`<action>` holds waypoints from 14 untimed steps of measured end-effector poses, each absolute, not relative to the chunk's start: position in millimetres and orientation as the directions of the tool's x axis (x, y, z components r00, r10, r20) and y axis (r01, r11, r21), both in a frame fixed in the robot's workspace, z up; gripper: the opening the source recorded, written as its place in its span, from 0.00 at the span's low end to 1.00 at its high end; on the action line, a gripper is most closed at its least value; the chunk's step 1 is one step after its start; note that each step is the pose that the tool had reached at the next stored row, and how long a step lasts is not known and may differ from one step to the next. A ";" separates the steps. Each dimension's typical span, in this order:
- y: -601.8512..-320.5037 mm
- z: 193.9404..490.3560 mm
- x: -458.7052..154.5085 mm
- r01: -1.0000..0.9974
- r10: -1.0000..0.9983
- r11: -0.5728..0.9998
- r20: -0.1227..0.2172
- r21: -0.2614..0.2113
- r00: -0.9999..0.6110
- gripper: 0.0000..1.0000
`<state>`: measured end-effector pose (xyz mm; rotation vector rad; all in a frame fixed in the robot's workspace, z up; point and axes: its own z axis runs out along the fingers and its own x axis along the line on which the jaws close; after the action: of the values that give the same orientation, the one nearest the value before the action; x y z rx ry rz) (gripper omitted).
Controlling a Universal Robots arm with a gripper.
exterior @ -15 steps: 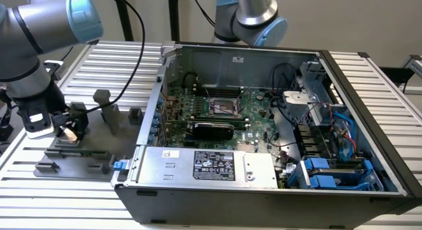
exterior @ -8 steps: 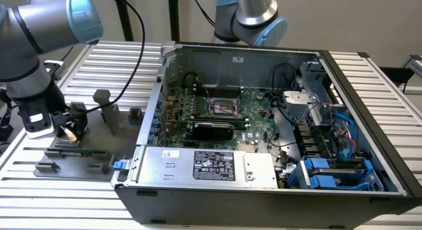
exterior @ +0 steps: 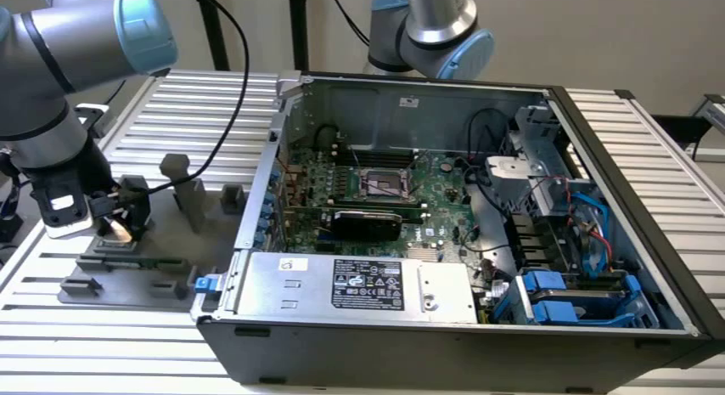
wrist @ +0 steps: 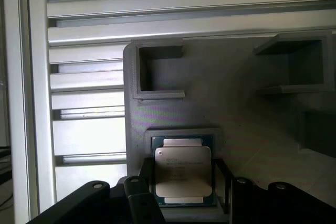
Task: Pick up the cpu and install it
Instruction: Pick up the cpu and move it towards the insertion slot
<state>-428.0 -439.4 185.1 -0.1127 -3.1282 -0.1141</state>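
Silver cpu (wrist: 182,174), faint lettering illegible

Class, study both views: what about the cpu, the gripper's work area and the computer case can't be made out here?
1. Wrist view: the print on the cpu is too small to read.
2. Exterior view: the spot beneath the gripper is mostly hidden by it.
3. Exterior view: the socket is too small to make out its pins.
4. Exterior view: the print on the computer case is too small to read.
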 end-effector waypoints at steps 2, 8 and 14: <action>-439.3 185.5 -428.0 0.072 0.072 0.995 0.012 0.073 -0.997 0.55; -439.3 193.3 -428.1 0.072 0.072 0.995 0.012 0.072 -0.997 0.55; -439.3 214.2 -428.1 0.072 0.072 0.995 0.012 0.072 -0.997 0.55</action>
<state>-428.1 -439.3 214.2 -0.1129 -3.1277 -0.1140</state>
